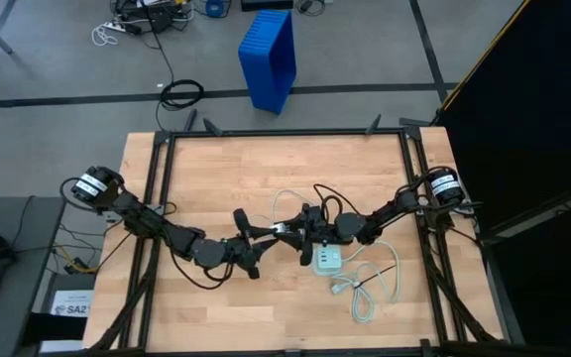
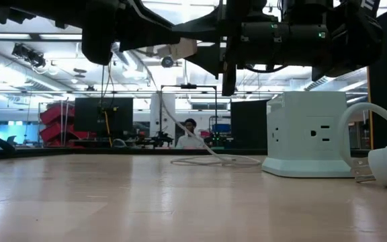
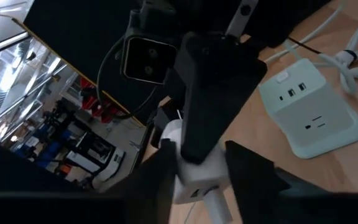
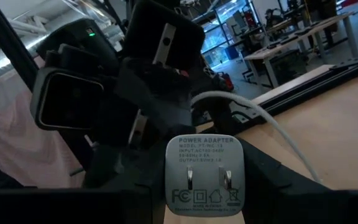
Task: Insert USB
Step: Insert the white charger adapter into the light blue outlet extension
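Seeing USB cable [image 4: 272, 124] arcing above table centre, running into white power adapter [image 4: 205, 173]. My right gripper [image 4: 205, 208] clenched on adapter, prongs facing its camera. My left gripper [image 3: 194, 171] meets it, fingers [image 3: 157, 177] flanking same white block; grip firmness I cannot tell. Pale charger block [image 1: 326, 262] on table [image 1: 216, 178] just beneath, bundled cord [image 1: 365, 293] beside it.

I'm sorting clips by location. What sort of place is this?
Probably a robotics lab or workshop. The low view shows an open hall with monitors and red bins; the right wrist view shows rows of workbenches; a blue crate and loose cables lie on the concrete floor beside the table.
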`<state>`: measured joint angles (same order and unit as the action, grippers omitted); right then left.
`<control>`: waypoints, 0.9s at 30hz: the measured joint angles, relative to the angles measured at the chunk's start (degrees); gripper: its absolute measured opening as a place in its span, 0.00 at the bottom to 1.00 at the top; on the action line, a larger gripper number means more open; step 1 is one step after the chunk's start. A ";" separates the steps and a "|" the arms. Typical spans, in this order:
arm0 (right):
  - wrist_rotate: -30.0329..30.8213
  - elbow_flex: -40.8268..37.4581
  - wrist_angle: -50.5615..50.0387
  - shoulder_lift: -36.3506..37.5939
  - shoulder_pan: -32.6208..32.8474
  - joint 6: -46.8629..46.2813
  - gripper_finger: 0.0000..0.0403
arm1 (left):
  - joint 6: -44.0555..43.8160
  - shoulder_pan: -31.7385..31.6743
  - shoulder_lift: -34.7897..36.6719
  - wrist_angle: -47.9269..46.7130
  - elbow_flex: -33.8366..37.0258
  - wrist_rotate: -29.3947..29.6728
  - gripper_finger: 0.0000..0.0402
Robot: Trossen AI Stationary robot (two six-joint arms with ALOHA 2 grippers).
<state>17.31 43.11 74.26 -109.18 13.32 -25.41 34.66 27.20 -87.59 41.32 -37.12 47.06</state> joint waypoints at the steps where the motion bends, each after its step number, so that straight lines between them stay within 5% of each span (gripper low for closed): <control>1: 0.03 0.00 0.02 0.00 -0.02 0.00 0.29 | -0.11 0.00 0.00 0.00 0.00 0.25 0.23; 8: -0.21 -0.02 0.00 0.00 -0.02 -0.17 0.29 | -0.15 0.33 0.00 -0.31 0.00 0.45 0.21; 20: -0.91 0.07 1.17 0.00 0.07 -1.06 0.29 | 1.47 0.97 -0.22 -2.75 0.10 1.17 0.53; 27: -0.73 0.20 1.54 0.06 0.04 -1.49 0.29 | 3.73 0.92 -0.24 -1.22 0.17 2.34 0.54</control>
<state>16.58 43.31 75.80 -109.12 13.37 -26.89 38.39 28.12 -87.83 40.10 -36.95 49.41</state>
